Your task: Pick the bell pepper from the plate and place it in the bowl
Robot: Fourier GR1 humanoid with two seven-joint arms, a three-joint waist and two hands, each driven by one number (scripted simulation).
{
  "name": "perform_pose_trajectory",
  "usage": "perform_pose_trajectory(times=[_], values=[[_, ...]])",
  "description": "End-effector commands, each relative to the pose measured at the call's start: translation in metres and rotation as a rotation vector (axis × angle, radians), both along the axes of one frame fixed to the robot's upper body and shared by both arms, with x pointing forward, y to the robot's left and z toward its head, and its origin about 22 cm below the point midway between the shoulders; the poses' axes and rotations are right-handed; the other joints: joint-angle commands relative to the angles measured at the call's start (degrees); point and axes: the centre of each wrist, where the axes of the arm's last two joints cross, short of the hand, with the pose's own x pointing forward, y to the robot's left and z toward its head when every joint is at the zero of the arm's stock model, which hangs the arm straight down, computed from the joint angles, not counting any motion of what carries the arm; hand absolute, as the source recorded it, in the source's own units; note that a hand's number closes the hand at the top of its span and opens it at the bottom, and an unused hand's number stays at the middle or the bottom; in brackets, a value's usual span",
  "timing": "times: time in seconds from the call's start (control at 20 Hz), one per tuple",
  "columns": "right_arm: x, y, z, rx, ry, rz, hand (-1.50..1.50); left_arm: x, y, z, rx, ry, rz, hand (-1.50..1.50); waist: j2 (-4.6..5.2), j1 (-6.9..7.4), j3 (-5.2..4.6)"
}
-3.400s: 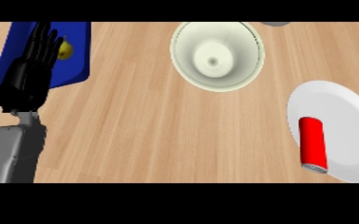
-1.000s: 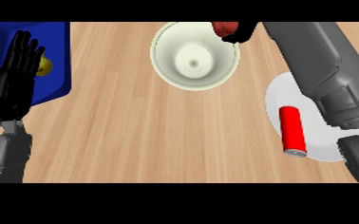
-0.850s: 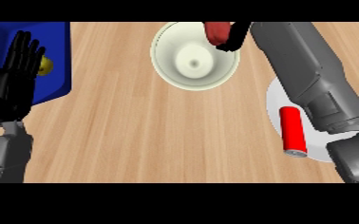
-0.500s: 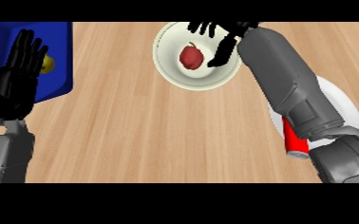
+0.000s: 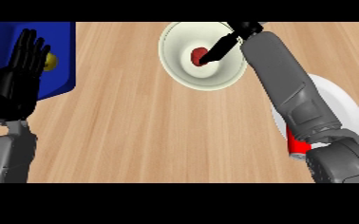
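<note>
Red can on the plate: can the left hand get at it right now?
Probably not. The left hand rests open at the view's left edge, across the counter from the plate, and the right forearm lies over the red can, hiding most of it.

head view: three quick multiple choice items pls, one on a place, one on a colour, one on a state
1. Where does the bell pepper lie?
A. on the plate
B. in the bowl
C. on the bare counter

2. What colour is the board at the view's left edge?
A. green
B. blue
C. white

3. How is the left hand held?
A. open, fingers straight
B. curled round the pepper
C. shut in a fist

Answers:
1 B, the red pepper shows at the bottom of the pale bowl.
2 B, the board is deep blue against the wooden counter.
3 A, its black fingers point straight up over the board and hold nothing.
</note>
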Motion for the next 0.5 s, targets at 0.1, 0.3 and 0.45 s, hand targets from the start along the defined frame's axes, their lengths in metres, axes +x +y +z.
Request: perform_pose_trajectory(times=[0.1, 0.3, 0.45], values=[[0.009, -0.036, 0.027, 0.197, -0.053, -0.187, -1.50, 0.000, -0.006, -0.002, -0.005, -0.013, -0.012, 0.00, 0.26, 0.52, -0.01], [0.008, -0.108, 0.046, 0.269, -0.032, -0.277, -1.50, 0.001, -0.013, -0.007, 0.000, -0.015, -0.013, 0.00, 0.55, 0.56, 0.03], [0.004, -0.130, 0.039, 0.294, -0.023, -0.312, -1.50, 0.011, -0.004, 0.005, -0.007, -0.028, -0.007, 0.00, 1.06, 1.17, 0.04]])
